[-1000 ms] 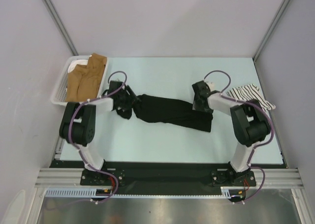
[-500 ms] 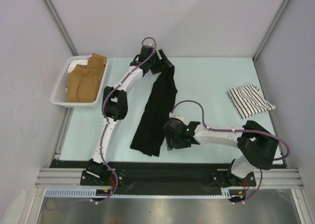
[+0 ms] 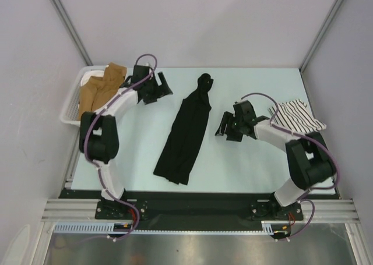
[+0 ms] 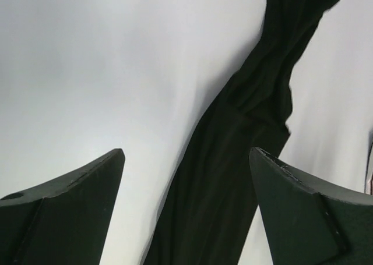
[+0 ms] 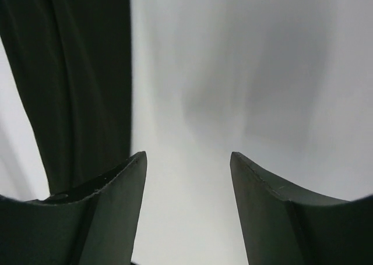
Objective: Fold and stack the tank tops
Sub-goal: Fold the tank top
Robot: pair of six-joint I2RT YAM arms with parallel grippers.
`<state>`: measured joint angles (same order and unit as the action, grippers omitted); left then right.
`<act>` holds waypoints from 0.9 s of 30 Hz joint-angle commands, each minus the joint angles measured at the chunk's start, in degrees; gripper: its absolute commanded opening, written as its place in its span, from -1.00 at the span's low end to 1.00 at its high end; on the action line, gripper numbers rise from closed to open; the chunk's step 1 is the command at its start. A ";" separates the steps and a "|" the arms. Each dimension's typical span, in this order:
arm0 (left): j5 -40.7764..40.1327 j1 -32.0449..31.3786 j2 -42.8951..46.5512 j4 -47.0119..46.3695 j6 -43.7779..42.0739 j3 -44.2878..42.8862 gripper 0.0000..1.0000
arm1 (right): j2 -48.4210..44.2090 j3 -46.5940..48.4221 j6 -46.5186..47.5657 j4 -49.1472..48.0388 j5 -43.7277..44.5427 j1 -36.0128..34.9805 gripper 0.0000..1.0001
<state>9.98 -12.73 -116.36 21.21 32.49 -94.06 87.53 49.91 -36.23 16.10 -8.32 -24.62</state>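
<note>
The black tank top (image 3: 187, 131) lies on the table as a long narrow strip running from far to near, bunched at its far end. It also shows in the left wrist view (image 4: 245, 131) and at the left of the right wrist view (image 5: 70, 73). The striped tank top (image 3: 297, 116) lies crumpled at the right, partly under the right arm. My left gripper (image 3: 162, 94) is open and empty, left of the strip's far end. My right gripper (image 3: 222, 129) is open and empty, right of the strip's middle. In the wrist views, the left gripper (image 4: 186, 160) and the right gripper (image 5: 187, 160) hold nothing.
A white basket (image 3: 73, 105) with tan cloth in it stands at the far left of the table. Grey walls close in the table on three sides. The arm bases sit at the near edge.
Both grippers have drawn away from the black tank top. The top now lies flat as a lengthwise strip, where a second ago it was stretched across between them.
</note>
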 commanded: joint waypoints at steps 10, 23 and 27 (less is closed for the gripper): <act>1.80 -2.38 38.99 -14.88 1.61 53.94 0.86 | 29.44 26.36 -1.13 -18.65 -10.50 4.93 0.68; 1.98 -5.72 50.43 -12.51 1.44 69.45 0.83 | 51.24 59.41 4.67 -2.31 2.68 2.30 0.68; 2.50 -7.04 51.58 -12.86 2.57 71.73 0.77 | 55.03 64.78 3.72 -0.28 3.84 2.47 0.41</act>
<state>11.29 -18.37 -65.67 8.16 34.04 -24.53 139.59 111.28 -33.78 9.39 -8.27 -21.74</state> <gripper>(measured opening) 0.891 0.727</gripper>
